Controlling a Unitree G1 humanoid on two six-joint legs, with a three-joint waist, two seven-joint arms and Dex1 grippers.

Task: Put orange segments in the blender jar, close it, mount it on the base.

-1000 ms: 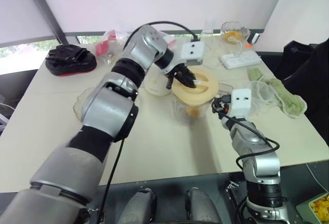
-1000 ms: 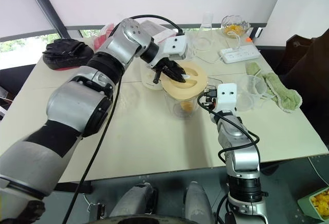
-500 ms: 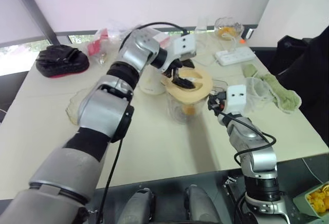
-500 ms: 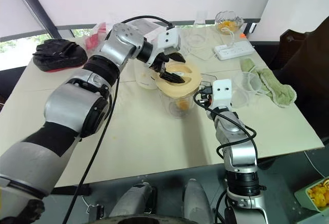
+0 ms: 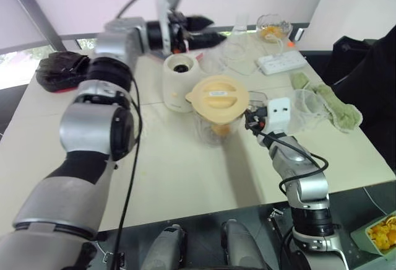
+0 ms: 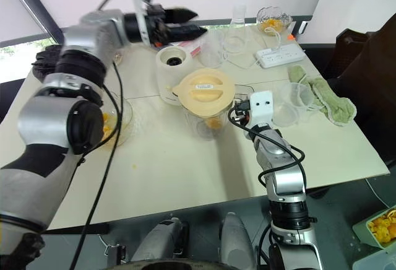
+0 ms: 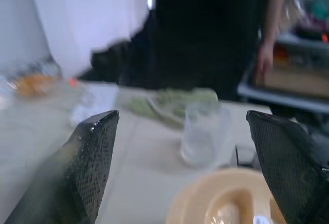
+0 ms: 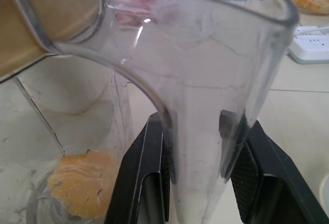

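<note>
Here the right pincer [image 8: 195, 167] clamps the blender jar [image 5: 213, 127] handle; the left pincer [image 5: 207, 28] gapes above.

On my cream table [image 5: 185, 177] a white power strip [image 5: 283, 63] lies near the far edge, with a small glass bowl of orange fruit [image 5: 270, 31] behind it. A crumpled green cloth [image 5: 332, 109] sits to my right beside a clear plastic cup [image 5: 307, 108]. A black padded mitt [image 5: 59, 70] rests at my far left, and a wavy-edged glass bowl [image 6: 117, 121] stands nearer me.
</note>
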